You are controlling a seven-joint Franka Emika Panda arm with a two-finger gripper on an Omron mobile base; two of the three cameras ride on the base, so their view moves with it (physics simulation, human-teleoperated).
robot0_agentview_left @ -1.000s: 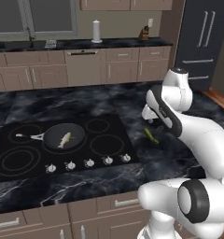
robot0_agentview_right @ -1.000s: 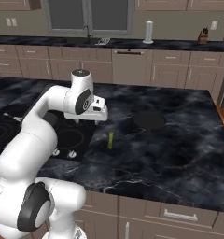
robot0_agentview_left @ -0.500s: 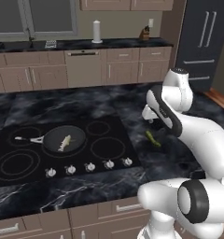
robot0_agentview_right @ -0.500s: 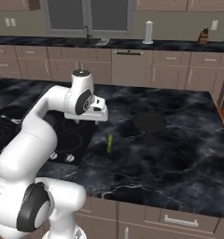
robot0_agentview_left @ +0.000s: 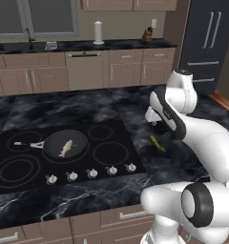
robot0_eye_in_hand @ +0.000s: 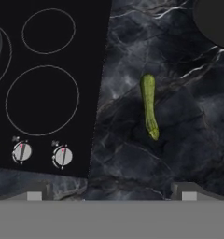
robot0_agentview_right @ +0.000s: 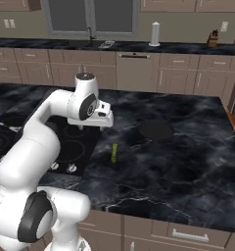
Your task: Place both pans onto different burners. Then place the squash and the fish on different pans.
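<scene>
One pan (robot0_agentview_left: 65,144) sits on a burner at the cooktop's middle, and the fish (robot0_agentview_left: 65,148) lies inside it. The other pan (robot0_agentview_right: 157,130) rests on the dark marble counter right of the cooktop; its edge (robot0_eye_in_hand: 216,18) shows in the hand view's top right corner. The green squash (robot0_eye_in_hand: 149,105) lies on the counter between the cooktop and that pan, also seen as the squash (robot0_agentview_left: 157,143) and the squash (robot0_agentview_right: 114,152). My gripper (robot0_eye_in_hand: 111,193) hovers above it, open and holding nothing, with the squash ahead of and between the fingertips. Free burners (robot0_eye_in_hand: 42,100) lie to its left.
Silver knobs (robot0_agentview_left: 91,173) line the cooktop's front edge. The white arm (robot0_agentview_left: 192,128) arches over the counter's right part. A white roll (robot0_agentview_left: 98,32) and a knife block (robot0_agentview_left: 148,34) stand on the far back counter.
The hand has drifted only slightly above the squash. Its jaws stay open, and the squash, the fish and both pans have not moved.
</scene>
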